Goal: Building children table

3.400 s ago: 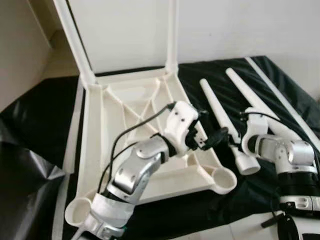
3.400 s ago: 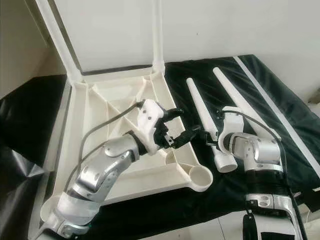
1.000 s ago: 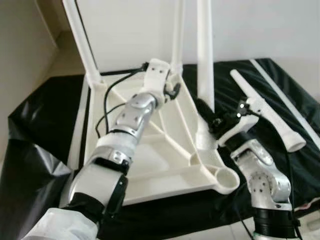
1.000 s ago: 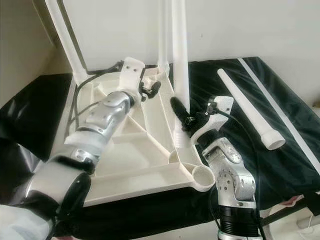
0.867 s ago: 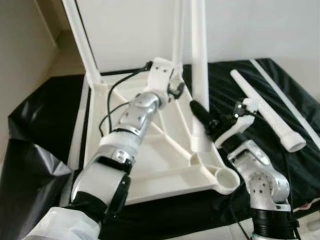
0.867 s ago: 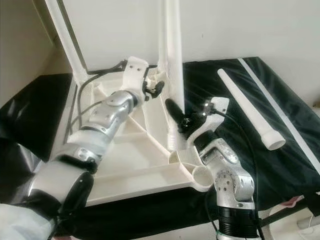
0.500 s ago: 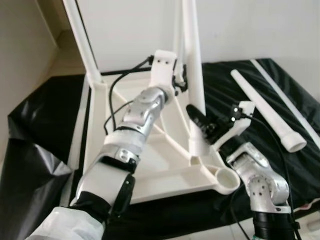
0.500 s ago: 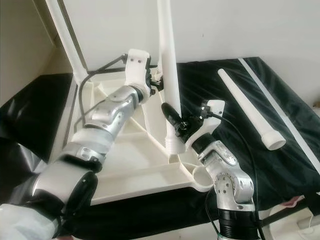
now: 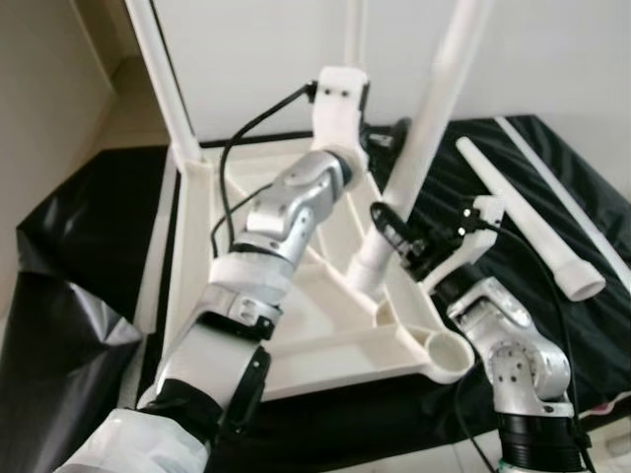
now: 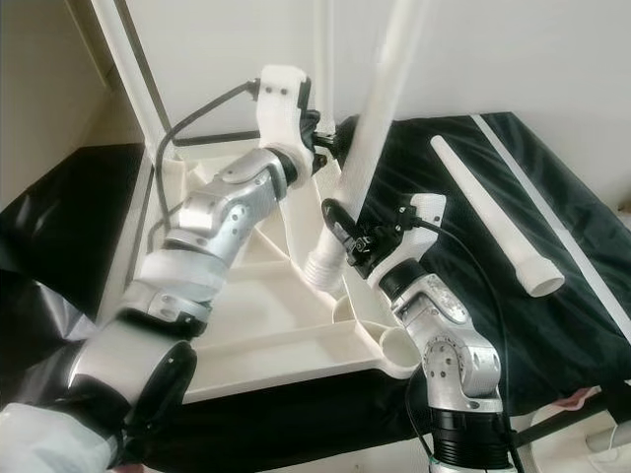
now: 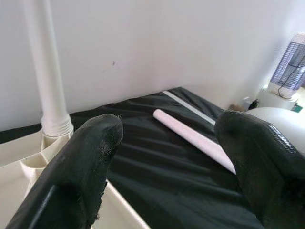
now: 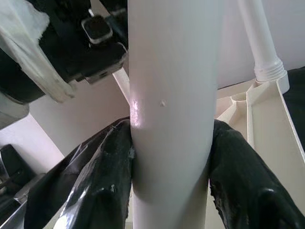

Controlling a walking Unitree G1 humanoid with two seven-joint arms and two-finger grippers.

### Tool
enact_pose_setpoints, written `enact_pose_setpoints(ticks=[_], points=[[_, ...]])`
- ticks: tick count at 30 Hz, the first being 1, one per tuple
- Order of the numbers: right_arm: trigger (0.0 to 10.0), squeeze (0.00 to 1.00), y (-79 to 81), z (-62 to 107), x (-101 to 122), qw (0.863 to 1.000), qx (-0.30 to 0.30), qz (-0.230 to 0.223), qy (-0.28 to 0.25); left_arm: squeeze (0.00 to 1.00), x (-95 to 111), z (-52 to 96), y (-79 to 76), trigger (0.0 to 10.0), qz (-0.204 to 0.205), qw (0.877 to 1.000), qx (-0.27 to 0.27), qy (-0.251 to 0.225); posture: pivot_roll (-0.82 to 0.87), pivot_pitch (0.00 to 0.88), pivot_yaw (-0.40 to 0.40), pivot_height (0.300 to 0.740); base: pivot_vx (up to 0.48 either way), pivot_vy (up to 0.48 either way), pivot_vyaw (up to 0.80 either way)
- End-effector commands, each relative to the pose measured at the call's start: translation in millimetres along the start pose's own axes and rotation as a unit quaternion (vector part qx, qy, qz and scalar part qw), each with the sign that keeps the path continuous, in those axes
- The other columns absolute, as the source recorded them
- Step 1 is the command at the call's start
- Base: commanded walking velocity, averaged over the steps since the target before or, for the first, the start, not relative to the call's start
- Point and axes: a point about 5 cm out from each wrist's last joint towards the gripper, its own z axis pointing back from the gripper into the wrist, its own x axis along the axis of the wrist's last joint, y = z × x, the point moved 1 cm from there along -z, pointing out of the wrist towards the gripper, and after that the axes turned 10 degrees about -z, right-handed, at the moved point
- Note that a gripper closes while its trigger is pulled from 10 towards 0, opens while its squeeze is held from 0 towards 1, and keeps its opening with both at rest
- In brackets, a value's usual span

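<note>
We count two legs seated at the tabletop's (image 9: pixel 296 325) far corners; our right gripper (image 9: pixel 394 236) pinches a third leg (image 9: pixel 419 148), tilted above the near right socket (image 9: pixel 442 347); our left gripper (image 9: pixel 380 138) hovers spread beside it; a fourth leg (image 9: pixel 532 222) lies on the black sheet (image 9: pixel 89 246).

I lose the top of the tilted table leg (image 9: pixel 424 128) past the frame edge — same for both mounted legs (image 9: pixel 158 79). My left arm (image 9: pixel 286 212) hides part of the tabletop (image 9: pixel 325 345).
</note>
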Motion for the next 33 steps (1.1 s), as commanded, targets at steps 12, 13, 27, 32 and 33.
enact_pose_setpoints(ticks=[12,13,27,32,33], points=[[10.0,0.0,6.6,-9.0,-5,1.0,0.011,0.012,0.012,0.0,18,3.1,-21.7,10.0,-0.042,0.986,-0.152,-0.052,-0.05,0.0,0.005,0.74,0.0,0.0,0.0],[10.0,0.0,4.6,-7.7,-2,1.0,0.003,0.019,0.003,0.0,13,1.5,-12.1,10.0,-0.069,0.989,-0.119,-0.044,-0.05,0.0,0.005,0.74,0.0,0.0,0.0],[10.0,0.0,-39.6,2.9,48,0.971,-0.186,0.093,-0.117,0.0,-7,16.3,24.1,10.0,-0.102,0.994,-0.013,-0.04,-0.06,0.006,0.01,0.74,0.0,0.0,0.0],[10.0,0.0,-39.0,2.8,52,0.966,-0.196,0.118,-0.122,0.0,-16,21.6,20.2,10.0,-0.101,0.994,-0.025,-0.036,-0.06,0.013,0.01,0.74,0.0,0.0,0.0],[10.0,0.0,-39.0,2.8,52,0.966,-0.196,0.118,-0.122,0.0,-16,21.6,20.2,10.0,-0.101,0.994,-0.025,-0.036,-0.06,0.013,0.01,0.74,0.0,0.0,0.0]])
